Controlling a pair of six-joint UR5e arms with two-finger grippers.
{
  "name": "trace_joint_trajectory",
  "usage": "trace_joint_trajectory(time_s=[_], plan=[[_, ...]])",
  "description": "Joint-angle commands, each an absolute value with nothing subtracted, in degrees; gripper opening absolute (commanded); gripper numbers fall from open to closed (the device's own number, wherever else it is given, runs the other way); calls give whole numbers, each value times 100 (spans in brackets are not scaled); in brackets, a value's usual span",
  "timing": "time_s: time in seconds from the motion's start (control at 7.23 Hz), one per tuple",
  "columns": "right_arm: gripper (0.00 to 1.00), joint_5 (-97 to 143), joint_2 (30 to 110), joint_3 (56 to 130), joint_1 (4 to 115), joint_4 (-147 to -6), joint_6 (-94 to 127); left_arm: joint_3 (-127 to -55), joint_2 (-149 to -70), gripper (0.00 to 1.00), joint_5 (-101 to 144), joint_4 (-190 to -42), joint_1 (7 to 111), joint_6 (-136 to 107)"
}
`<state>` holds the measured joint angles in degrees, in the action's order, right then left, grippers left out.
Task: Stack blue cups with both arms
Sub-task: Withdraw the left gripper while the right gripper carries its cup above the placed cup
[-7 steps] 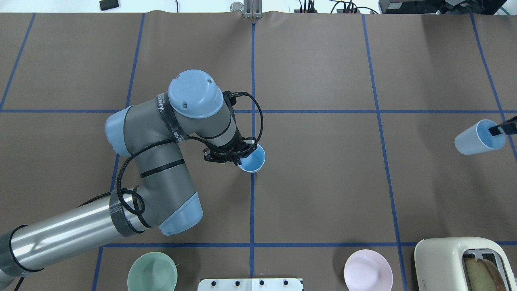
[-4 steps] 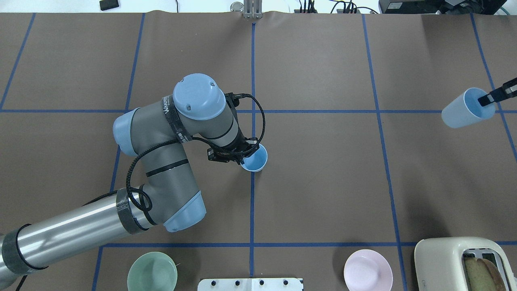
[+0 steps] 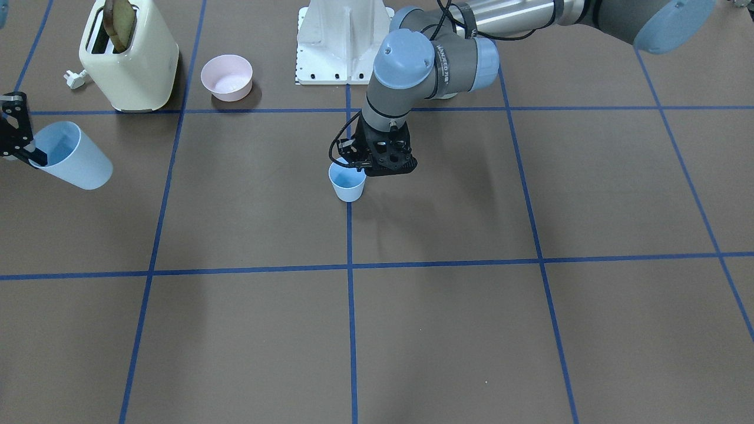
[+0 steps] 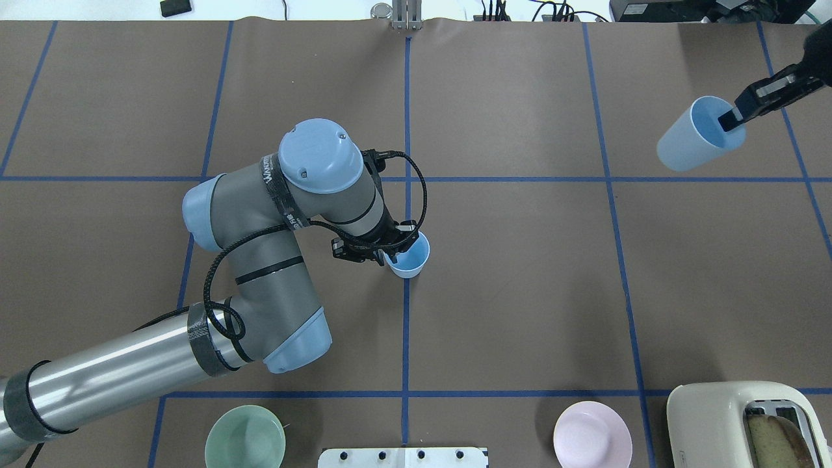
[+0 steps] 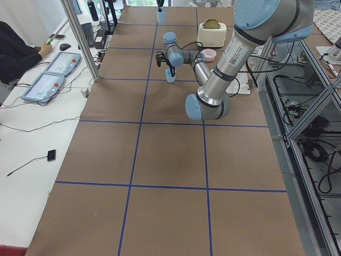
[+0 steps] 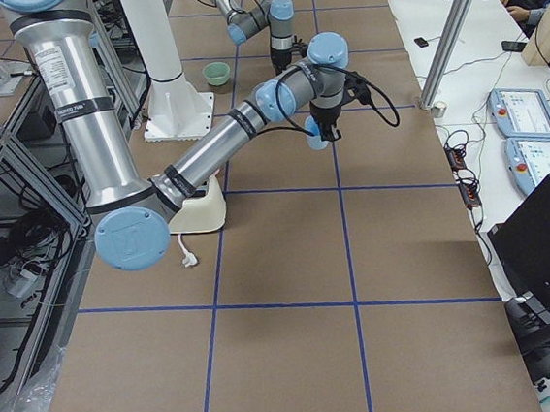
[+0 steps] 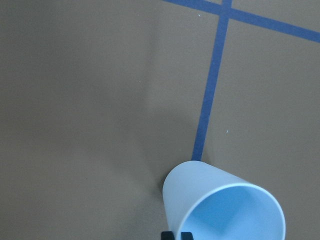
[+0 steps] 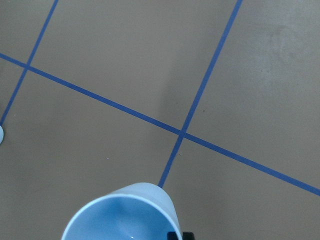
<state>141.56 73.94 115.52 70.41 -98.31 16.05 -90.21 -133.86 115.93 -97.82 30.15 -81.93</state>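
One blue cup (image 4: pixel 409 259) stands upright on the centre tape line; it also shows in the front view (image 3: pixel 347 184) and the left wrist view (image 7: pixel 220 210). My left gripper (image 4: pixel 394 252) is opening at its near rim, one finger inside. The second blue cup (image 4: pixel 697 134) hangs tilted in the air at the far right, also in the front view (image 3: pixel 73 156) and the right wrist view (image 8: pixel 122 216). My right gripper (image 4: pixel 733 119) is shut on its rim, one finger inside the cup.
A cream toaster (image 4: pixel 747 422) with bread, a pink bowl (image 4: pixel 591 434) and a mint-green bowl (image 4: pixel 245 435) stand along the near edge beside the white pedestal (image 3: pixel 344 41). A white plug (image 3: pixel 73 78) lies by the toaster.
My right gripper has carried its cup away from the robot and a little toward the table's centre. My left arm shifted slightly early on; its cup stays on the centre line.
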Motion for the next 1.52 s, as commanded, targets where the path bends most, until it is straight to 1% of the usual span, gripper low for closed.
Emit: trace_joint_trajectory(time_s=[0.0,0.14,0.28,0.55,0.83,1.11,1.38], plan=[[0,14098,6692,11628,6489,-9879,2920,-9131,-13386,88,11584,-9756,3032,-8183],[0,13941,6445,11619,6191,-9879,3257,-9315,-13299,96,11619,-9747,3154,-8139],[0,13574,6225,11602,5787,-9879,3600,-9647,-13037,98,11663,-9712,3294,-7973],[0,12687,5838,11410,4926,-9870,4119,-10351,-12317,99,11698,-9686,3584,-7482],[0,11914,5058,10779,4100,-9835,4769,-10659,-11781,99,11917,-9686,3918,-6981],[0,11734,4940,10601,3781,-9643,4957,-10828,-11313,99,11970,-9686,4156,-6489],[0,11374,4931,10197,3482,-9021,5088,-10820,-11162,99,12067,-9686,4306,-6241]])
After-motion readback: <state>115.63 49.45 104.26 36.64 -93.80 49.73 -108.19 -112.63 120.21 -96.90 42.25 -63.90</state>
